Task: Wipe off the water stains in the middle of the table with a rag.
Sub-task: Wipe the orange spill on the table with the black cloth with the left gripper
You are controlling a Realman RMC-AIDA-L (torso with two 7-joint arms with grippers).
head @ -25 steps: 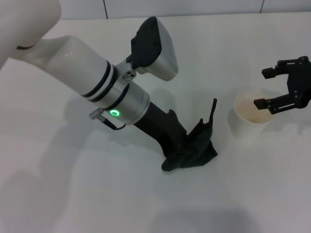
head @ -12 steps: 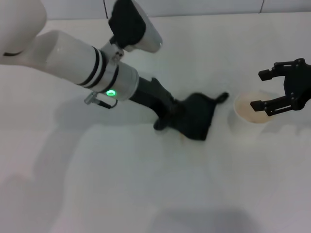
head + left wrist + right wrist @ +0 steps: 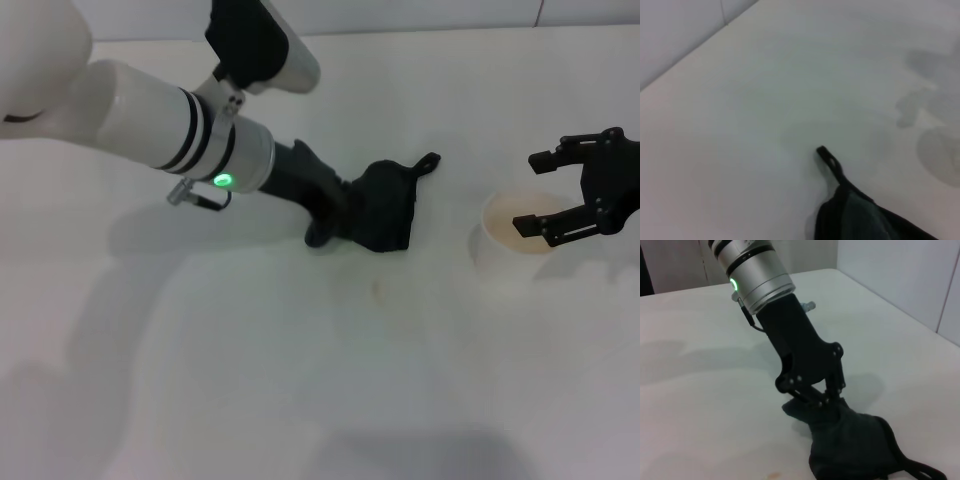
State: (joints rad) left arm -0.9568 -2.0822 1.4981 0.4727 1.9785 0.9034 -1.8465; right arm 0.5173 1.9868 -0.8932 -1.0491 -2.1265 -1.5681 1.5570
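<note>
**Rag pressed to the table, faint stain left nearby**

White tabletop (image 3: 200,380) fills every view, with a pale wall behind its far edge. On it the left gripper (image 3: 345,215) holds a dark rag (image 3: 388,208), its fingers pinched into the bunched cloth and pressing it down onto the surface; a thin loop of the rag trails out on the far side. The water stains (image 3: 376,291) show only as a faint orange-brown smear on the table just nearer the robot than the rag — apart from the cloth, not under it.

To wipe well, I judge the rag should be drawn back over that smear with steady downward pressure and the cloth kept flat, so the fingers do not scrape the surface.

A white cup (image 3: 508,240) stands to the right, holding what looks like a thin orange-brown residue — little can be told of it. The right gripper (image 3: 548,195) hangs just above the cup's rim, jaws spread wide and empty.
</note>
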